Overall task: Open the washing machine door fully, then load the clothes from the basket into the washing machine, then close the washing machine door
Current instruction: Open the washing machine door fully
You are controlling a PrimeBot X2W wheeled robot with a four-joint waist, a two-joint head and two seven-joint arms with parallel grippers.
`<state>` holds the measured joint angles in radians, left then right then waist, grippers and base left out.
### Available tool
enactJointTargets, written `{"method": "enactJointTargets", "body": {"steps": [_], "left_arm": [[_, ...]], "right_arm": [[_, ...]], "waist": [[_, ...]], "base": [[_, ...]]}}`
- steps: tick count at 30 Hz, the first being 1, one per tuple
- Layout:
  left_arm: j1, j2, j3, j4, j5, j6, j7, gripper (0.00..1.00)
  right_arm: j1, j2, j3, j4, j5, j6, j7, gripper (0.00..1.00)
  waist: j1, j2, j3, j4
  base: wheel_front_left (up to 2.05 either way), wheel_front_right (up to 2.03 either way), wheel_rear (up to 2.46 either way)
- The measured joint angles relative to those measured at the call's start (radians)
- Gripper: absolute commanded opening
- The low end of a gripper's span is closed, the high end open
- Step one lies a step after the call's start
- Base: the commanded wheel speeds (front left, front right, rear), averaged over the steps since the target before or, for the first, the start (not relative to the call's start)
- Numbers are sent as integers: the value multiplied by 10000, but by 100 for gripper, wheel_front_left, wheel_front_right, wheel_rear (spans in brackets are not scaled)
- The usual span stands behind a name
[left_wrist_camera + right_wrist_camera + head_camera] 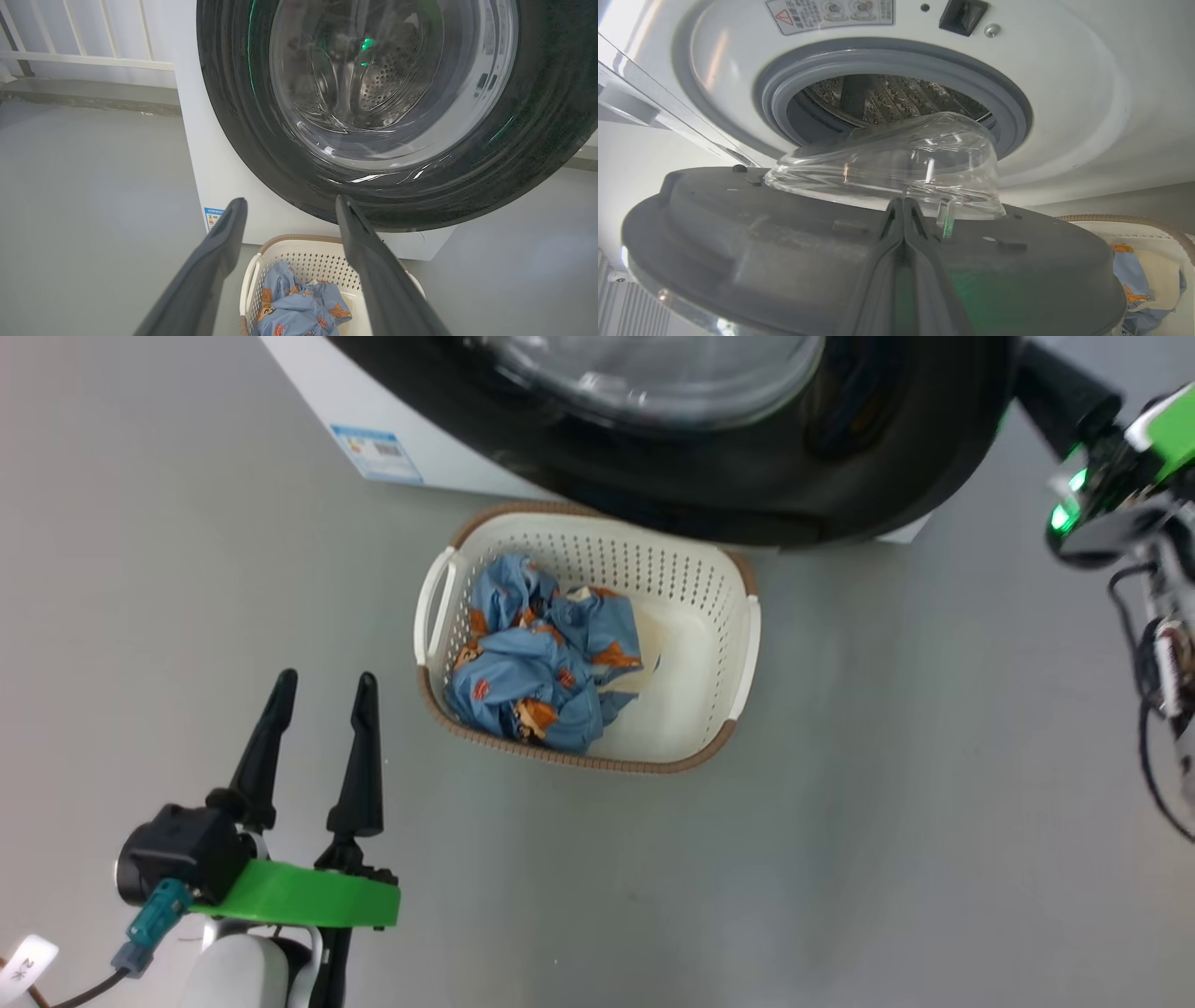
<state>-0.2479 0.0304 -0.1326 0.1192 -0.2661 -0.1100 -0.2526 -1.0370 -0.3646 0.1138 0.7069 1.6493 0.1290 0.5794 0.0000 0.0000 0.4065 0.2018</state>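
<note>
While set low at the near left, aims the left tool (327, 677) up the head view, with the basket (588, 761) ahead and to its right, well apart. Finds the clothes (541, 663) bundled in that basket's left half, beneath the overhanging washing machine door (747, 495). Shows left tool fingers spread wide, released, grasping nothing. Extends the right arm (1120, 504) past the door's edge. Lays the right tool (903, 203) clenched and empty along the door's inner face, tips at the foot of the glass bowl (901, 158). Leaves the door ajar from the washing machine (1064, 93).
</note>
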Motion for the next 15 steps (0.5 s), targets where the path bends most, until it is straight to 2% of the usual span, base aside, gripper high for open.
{"method": "enactJointTargets", "body": {"steps": [6,15], "left_arm": [[259,2,58,117,10,-29,0,100],[397,2,130,132,96,-100,0,100]], "right_arm": [[767,244,17,-430,2,0,77,0],[988,293,-44,-639,-8,0,-199,0]], "waist": [[-1,0,-594,-159],[0,0,-934,-295]], "base": [[0,0,0],[0,0,0]]}}
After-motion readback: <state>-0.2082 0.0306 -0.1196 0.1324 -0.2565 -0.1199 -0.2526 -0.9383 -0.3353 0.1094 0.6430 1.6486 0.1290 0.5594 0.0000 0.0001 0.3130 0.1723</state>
